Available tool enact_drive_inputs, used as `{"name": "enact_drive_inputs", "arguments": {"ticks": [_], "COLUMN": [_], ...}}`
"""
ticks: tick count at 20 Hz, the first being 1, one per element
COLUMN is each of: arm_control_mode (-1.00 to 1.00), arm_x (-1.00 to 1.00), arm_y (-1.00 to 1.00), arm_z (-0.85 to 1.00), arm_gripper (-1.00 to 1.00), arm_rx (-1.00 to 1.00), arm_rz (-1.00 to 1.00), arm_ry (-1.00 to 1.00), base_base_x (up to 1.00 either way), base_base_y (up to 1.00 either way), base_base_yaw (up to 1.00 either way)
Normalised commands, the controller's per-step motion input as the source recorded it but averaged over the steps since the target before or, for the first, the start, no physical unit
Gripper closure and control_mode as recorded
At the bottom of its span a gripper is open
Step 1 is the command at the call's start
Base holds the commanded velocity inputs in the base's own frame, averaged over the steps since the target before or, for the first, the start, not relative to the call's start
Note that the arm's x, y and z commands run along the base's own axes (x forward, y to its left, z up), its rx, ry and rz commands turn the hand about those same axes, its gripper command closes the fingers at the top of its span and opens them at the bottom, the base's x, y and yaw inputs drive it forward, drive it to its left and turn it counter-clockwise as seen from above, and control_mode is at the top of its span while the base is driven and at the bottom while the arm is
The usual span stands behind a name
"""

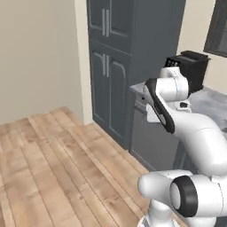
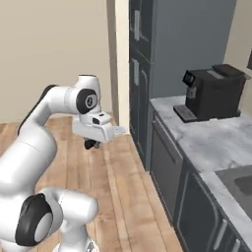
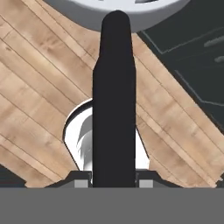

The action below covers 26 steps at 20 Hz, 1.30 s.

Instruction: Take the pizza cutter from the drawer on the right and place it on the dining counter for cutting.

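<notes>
Pizza cutter (image 3: 113, 100) first: in the hand view its dark handle runs straight up the middle, rising from between the two finger tips, and the pale grey wheel sits at the far end, cut off by the top edge. So your hand (image 3: 113, 181) is closed on that handle, gripping the cutter with the wheel pointing away from the wrist. Beyond it you look down on the wooden floor (image 3: 39, 87), with a dark cabinet front (image 3: 192, 65) off to one side.

From the right base view, the hand (image 2: 91, 143) hangs out over the floor, clear of the cabinets, with the arm folded back towards the base. I cannot make out the cutter itself there; it is too small and dark under the wrist. To the right stands the marble table (image 2: 216, 140) along the wall, with the black coffee machine (image 2: 211, 91) on it and a sink (image 2: 241, 183) nearer you. The tall cupboard doors (image 1: 108, 66) stand in the corner.

By my reading, the pick is done: cutter out of the drawer, held, lifted into free air. What's left is the carry and the set-down on the dining table. I'd put you about halfway.
</notes>
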Motion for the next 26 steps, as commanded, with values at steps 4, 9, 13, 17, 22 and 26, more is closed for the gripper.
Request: {"name": "enact_drive_inputs", "arguments": {"ticks": [4, 9, 13, 17, 22, 26], "arm_control_mode": [1.0, 1.0, 1.0, 1.0, 1.0, 1.0], "arm_x": [0.0, 0.0, 0.0, 0.0, 0.0, 0.0], "arm_y": [0.0, 0.0, 0.0, 0.0, 0.0, 0.0], "arm_z": [0.0, 0.0, 0.0, 0.0, 0.0, 0.0], "arm_gripper": [1.0, 1.0, 1.0, 1.0, 1.0, 1.0], "arm_rx": [0.0, 0.0, 0.0, 0.0, 0.0, 0.0], "arm_rz": [0.0, 0.0, 0.0, 0.0, 0.0, 0.0], "arm_ry": [0.0, 0.0, 0.0, 0.0, 0.0, 0.0], "base_base_x": [-0.1, -0.1, -0.01, 0.03, 0.88, 0.96], "base_base_y": [0.0, 0.0, 0.0, -0.02, -0.15, -0.01], "base_base_yaw": [1.0, 1.0, 1.0, 1.0, 0.78, 0.74]}}
